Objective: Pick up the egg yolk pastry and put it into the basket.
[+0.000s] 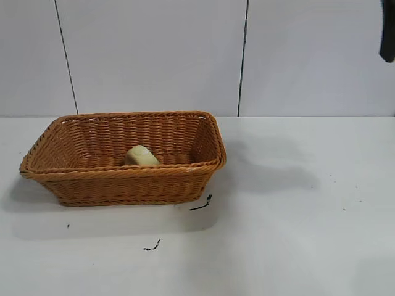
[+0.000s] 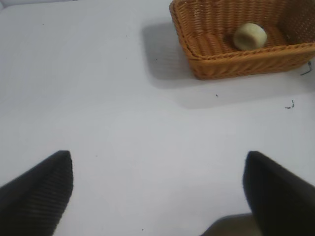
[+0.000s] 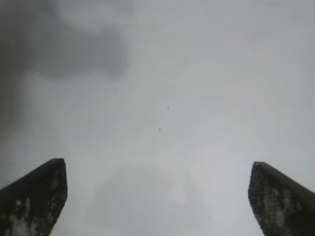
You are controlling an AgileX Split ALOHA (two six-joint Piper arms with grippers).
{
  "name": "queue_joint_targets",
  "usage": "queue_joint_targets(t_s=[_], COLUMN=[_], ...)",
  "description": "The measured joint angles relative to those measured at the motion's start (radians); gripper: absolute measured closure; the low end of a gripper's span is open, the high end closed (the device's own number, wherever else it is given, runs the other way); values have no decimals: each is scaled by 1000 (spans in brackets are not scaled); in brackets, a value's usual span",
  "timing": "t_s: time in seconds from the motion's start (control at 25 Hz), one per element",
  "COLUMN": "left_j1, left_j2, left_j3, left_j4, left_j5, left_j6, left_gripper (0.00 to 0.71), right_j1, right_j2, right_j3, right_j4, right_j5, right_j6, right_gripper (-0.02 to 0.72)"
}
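Note:
The pale yellow egg yolk pastry (image 1: 142, 155) lies on the floor of the orange-brown wicker basket (image 1: 123, 174), near its front wall. The left wrist view shows the same pastry (image 2: 249, 36) inside the basket (image 2: 236, 66). My left gripper (image 2: 157, 160) hangs open over bare white table, well away from the basket, with nothing between its fingers. My right gripper (image 3: 157, 164) is open and empty above bare table. Only a dark piece of the right arm (image 1: 387, 31) shows at the top right corner of the exterior view.
The white table (image 1: 296, 234) spreads to the right of and in front of the basket. Two small black scraps (image 1: 202, 203) (image 1: 152, 246) lie on it in front of the basket. A white panelled wall stands behind.

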Motion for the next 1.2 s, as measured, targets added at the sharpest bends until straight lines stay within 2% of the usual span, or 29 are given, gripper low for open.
queue_joint_targets(t_s=[0.48, 0.68, 0.88, 1.2], left_j1=[0, 0, 0, 0], left_j2=[0, 0, 0, 0], left_j3=[0, 0, 0, 0], left_j4=[0, 0, 0, 0], left_j5=[0, 0, 0, 0], left_j6=[0, 0, 0, 0], left_gripper=[14, 14, 14, 14], right_j1=[0, 0, 0, 0], right_j2=[-666, -962, -1196, -1409], right_j3=[572, 754, 802, 803], right_j4=[-13, 11, 34, 35], right_j5=[-2, -120, -177, -181], right_j6=[-4, -33, -65, -71], right_gripper=[10, 10, 10, 10])
